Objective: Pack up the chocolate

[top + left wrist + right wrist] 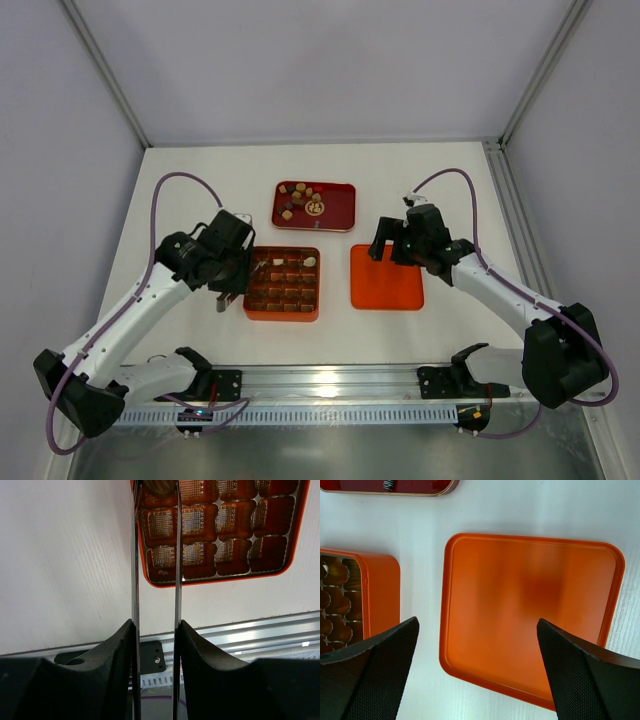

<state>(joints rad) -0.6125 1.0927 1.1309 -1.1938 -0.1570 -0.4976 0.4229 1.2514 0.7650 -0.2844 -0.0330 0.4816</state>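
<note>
Between grey walls (pixel 300 60), white table (pixel 440 330) (matte).

Bright, even light comes from overhead; the white desk (pixel 340 335) carries only faint, soft shadows beside the arms (pixel 130 320). The overhead view is sharp. Close up, the box's (pixel 295 530) shiny cells glint, the rail (pixel 250 640) flares white, and the lid (pixel 530 610) shows a smeared, hazy reflection.
</note>
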